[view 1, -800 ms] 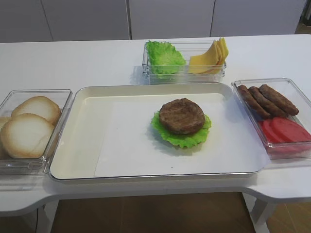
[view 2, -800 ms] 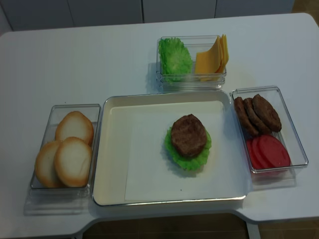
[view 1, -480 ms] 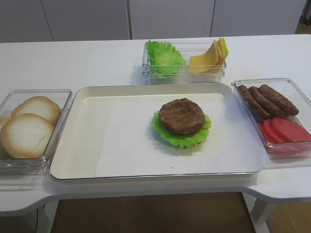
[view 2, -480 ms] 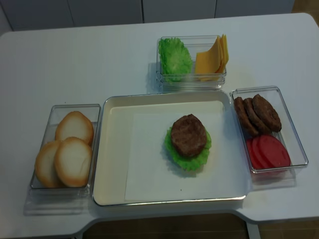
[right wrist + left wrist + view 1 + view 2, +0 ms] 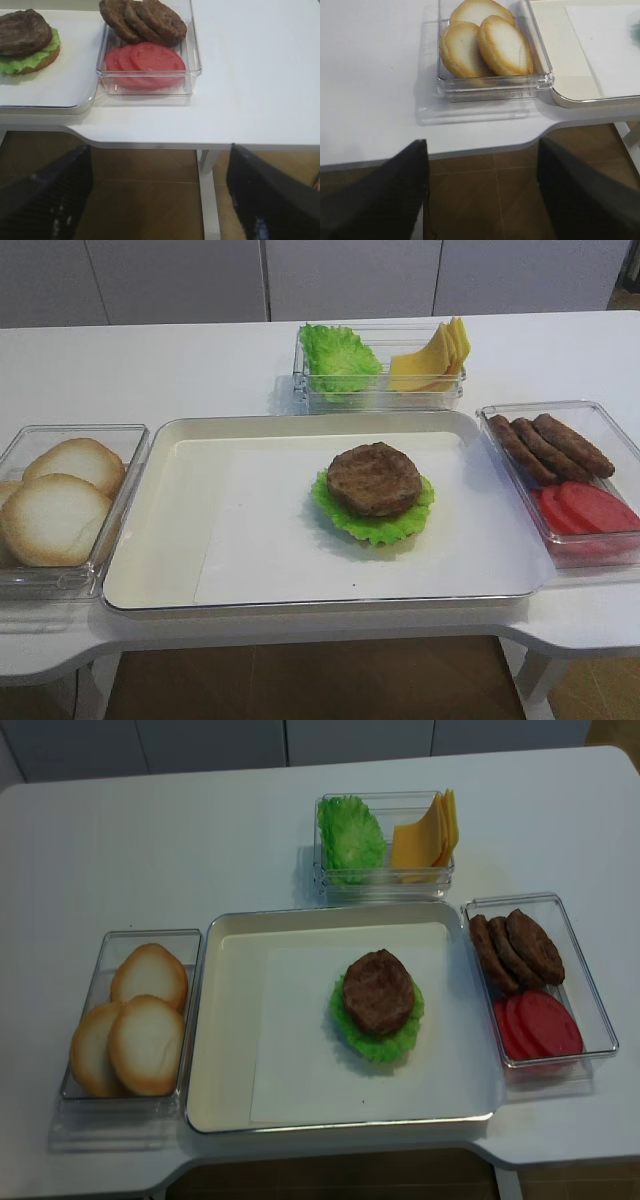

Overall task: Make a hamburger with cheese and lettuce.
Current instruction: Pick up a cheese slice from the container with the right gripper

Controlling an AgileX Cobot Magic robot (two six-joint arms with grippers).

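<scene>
Nothing on the worktop point(image 5: 180, 370) has shifted since a moment ago; every dish and the stack sit just where they were, and neither arm has come into the high views. The hamburger point(image 5: 374, 490) rests on the white paper point(image 5: 270, 540) in the cream tray point(image 5: 150, 530), right of the tray's middle, its dark patty on top and the lettuce point(image 5: 385, 528) frilling out all round beneath it. The cheese point(image 5: 432, 365) stands among the fanned yellow slices in the right half of the clear far dish point(image 5: 380, 392), beside spare green leaves point(image 5: 338, 358) in the left half. A clear box on the right point(image 5: 620, 540) holds brown patties point(image 5: 548, 445) at the far end and tomato slices point(image 5: 585, 508) at the near end. The box on the left point(image 5: 120, 500) holds pale buns point(image 5: 55, 515). The right tool point(image 5: 160, 200) hangs higher than the worktop, just out past its near edge, its jaws spread wide and empty. The left tool point(image 5: 480, 195) hangs likewise in front of the bun box, jaws apart, holding nothing.
</scene>
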